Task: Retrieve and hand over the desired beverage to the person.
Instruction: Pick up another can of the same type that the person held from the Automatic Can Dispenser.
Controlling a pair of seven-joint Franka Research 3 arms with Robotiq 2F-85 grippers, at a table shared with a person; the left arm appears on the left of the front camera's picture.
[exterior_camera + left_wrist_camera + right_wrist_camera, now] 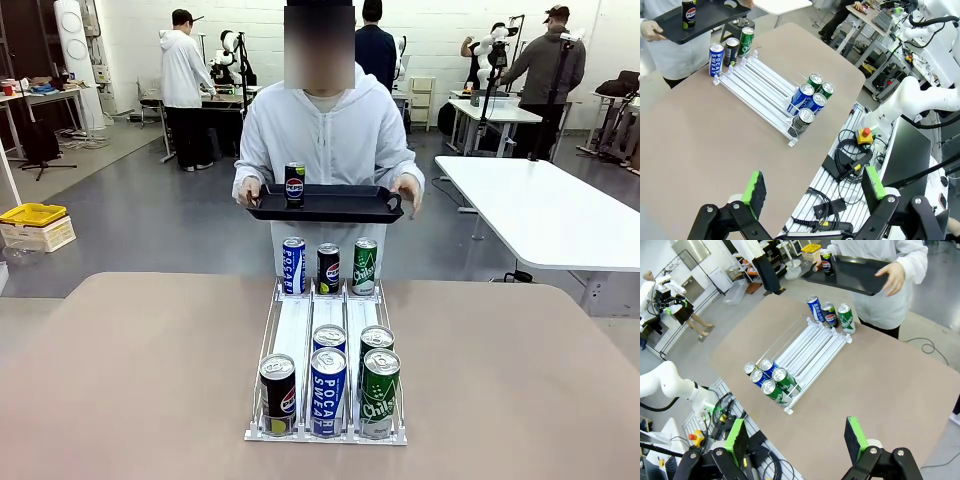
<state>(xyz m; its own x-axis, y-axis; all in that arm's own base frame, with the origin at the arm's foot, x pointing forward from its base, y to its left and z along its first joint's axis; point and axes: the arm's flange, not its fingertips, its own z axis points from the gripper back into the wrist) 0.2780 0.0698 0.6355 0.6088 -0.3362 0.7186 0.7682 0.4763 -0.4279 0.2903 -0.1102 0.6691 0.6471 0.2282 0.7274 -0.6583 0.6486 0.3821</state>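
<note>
9 cans in all. 1 black Pepsi can [295,184] upright on a black tray [340,208], close to the tray's end at picture left in the front view. Tray held level by the person [325,130] in a pale hooded top, at the far side of the table [120,380], with 1 hand [247,190] on each end. Up above the table, not touching it.

On the table, a white rack [296,320] with 3 lanes, running from the person's side to the robot's side. At the far end, 3 cans upright in a row, 1 per lane: far blue can [293,265], far Pepsi can [328,268], far green can [365,266]. At the near end, 5 more, packed close. In front, near Pepsi can [278,394], near blue can [328,390] and near green can [380,392]. Just behind, a second blue can [329,338] and a second green can [377,340]. Bare white lanes between the 2 groups.

Left gripper [813,175] high over the robot's edge of the table, jaws wide apart, nothing between the green pads [755,187]. Right gripper [796,422] high over that same side, jaws wide apart too, holding nothing. Both well apart from the rack and from the tray.
</note>
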